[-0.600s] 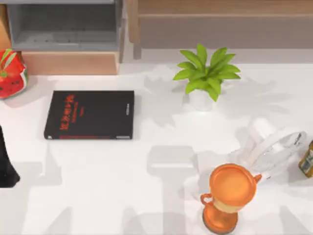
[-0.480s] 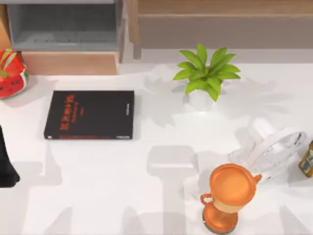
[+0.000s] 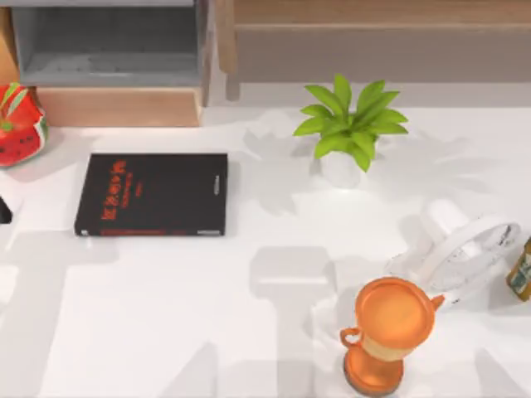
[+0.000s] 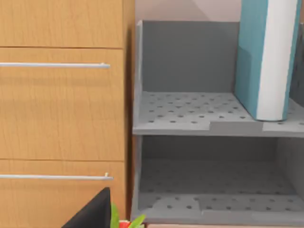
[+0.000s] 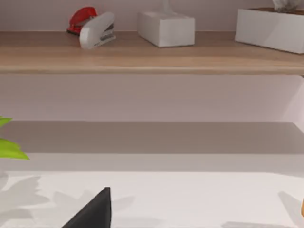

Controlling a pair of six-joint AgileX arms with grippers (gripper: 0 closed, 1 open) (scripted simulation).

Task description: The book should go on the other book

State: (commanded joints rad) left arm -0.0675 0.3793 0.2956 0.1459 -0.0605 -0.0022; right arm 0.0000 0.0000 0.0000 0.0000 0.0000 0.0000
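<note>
Since a moment ago the left arm has pulled away from the counter's left edge — where a tall dark shape stood low on that side, just a small dark sliver (image 3: 3, 211) is now peeking in beside the black book (image 3: 153, 194). That black book is lying flat on the white counter (image 3: 249, 332) toward the left, red lettering near its left end and a red strip along its near edge, nothing on top of it. The light blue book (image 4: 266, 57) is standing upright on the upper perforated shelf of the grey rack (image 4: 190, 114), white page edges facing out, as the left wrist view is showing it; wooden drawers (image 4: 61, 104) are sitting beside the rack. Whether the left fingers are apart or together I cannot tell, and the same goes for the right ones. Elsewhere on the counter a green potted plant (image 3: 348, 124) is sitting near the back, an orange trophy cup (image 3: 388, 332) near the front right, and a white fan (image 3: 465, 249) just beside it. A watermelon-patterned bag (image 3: 18, 124) is resting at the far left.
</note>
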